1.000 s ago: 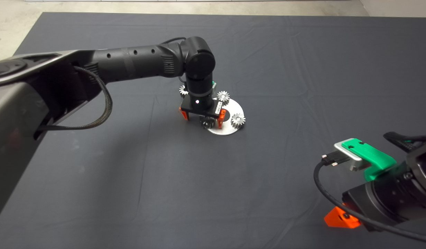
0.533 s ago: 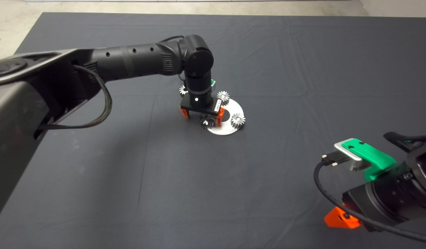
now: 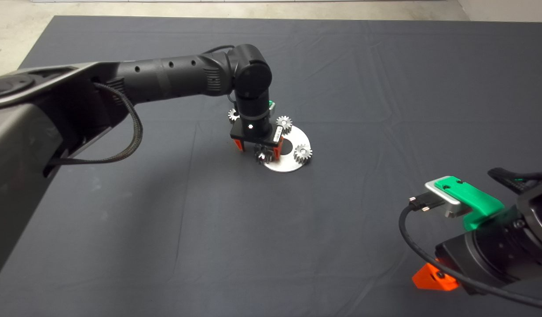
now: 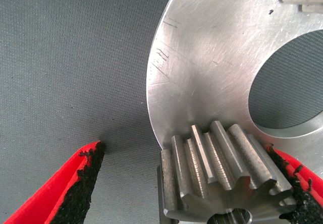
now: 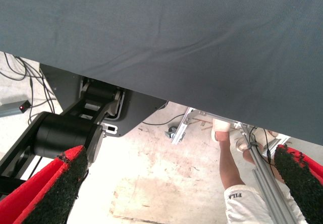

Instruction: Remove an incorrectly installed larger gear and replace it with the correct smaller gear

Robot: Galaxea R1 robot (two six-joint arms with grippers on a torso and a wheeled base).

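1. The left claw hangs straight down from its arm over the near-left rim of the round silver plate, which lies around the middle of the surface
2. Between its red fingers sits the larger gear, standing on the plate's rim; one pad touches the gear's teeth, while the other pad stands apart from it with dark mat showing in the gap, so the claw is partly open and has no firm hold
3. A bright silver gear stands on the plate's right rim, and another on its far rim
4. The smaller gear lies on the mat just beyond the plate, toward the far side, half hidden behind the left arm
5. The right claw waits at the near right corner of the surface, fingers spread wide and holding nothing; its wrist view looks past the mat's edge to the floor, where a person's leg and white sock show beside a metal frame
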